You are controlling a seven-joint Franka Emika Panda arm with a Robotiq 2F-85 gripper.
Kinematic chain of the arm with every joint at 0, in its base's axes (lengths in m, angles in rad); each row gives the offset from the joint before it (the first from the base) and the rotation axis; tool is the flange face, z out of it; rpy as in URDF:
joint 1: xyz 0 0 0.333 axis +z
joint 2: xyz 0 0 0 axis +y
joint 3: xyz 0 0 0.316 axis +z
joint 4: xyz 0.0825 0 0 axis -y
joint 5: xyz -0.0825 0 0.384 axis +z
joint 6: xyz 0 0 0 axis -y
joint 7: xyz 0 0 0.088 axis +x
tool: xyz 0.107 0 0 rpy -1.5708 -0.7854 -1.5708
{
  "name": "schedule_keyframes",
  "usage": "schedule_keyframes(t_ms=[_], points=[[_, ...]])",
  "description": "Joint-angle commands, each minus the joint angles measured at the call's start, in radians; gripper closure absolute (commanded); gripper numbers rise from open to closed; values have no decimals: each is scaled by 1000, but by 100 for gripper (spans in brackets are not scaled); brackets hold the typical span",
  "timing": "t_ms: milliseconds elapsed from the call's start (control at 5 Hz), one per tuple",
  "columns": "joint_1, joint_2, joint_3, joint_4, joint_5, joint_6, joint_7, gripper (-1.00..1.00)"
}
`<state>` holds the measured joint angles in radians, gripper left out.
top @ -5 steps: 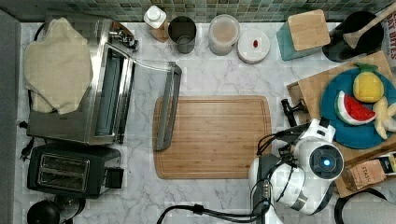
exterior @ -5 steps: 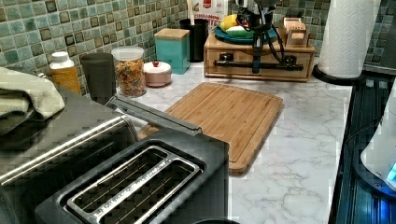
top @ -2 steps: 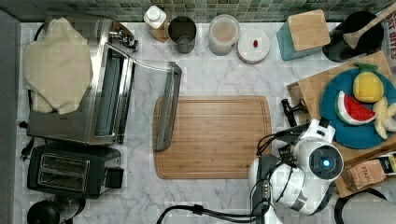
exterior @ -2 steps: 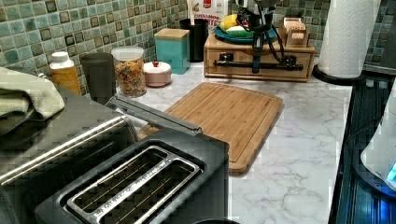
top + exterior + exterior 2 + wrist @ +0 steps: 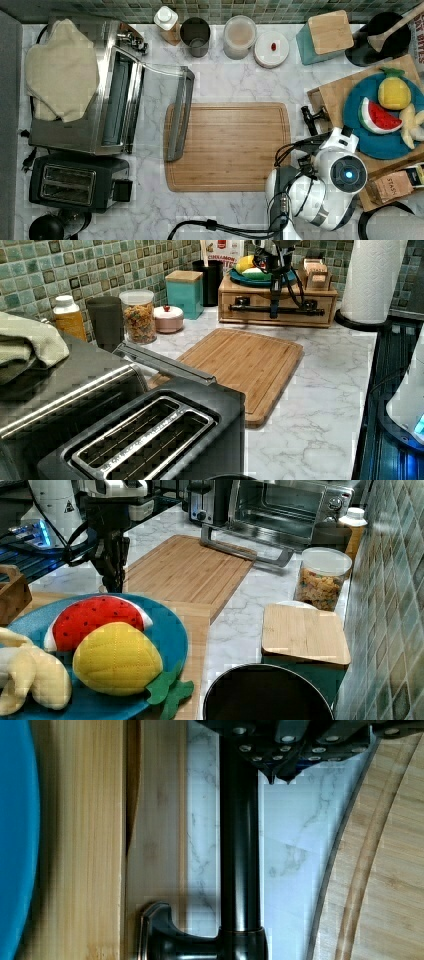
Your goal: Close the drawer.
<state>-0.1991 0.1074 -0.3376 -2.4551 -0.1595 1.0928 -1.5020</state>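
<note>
Against the drawer (image 5: 277, 302) handle (image 5: 239, 850), gripper (image 5: 275, 290) points straight down

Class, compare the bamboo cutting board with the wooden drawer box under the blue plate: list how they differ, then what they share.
The cutting board lies flat and low; the drawer box stands taller. The cutting board's top is bare; the drawer box carries a blue plate of toy fruit. The drawer box has a black bar handle; the cutting board has only an edge groove. Both are light wood.
</note>
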Motion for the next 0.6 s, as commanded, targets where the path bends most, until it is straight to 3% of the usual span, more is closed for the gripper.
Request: schedule_keyframes(t_ms=[200, 600], points=[[-45, -56, -48, 110, -23, 51, 2, 100], [-37, -56, -56, 111, -22, 51, 0, 100]])
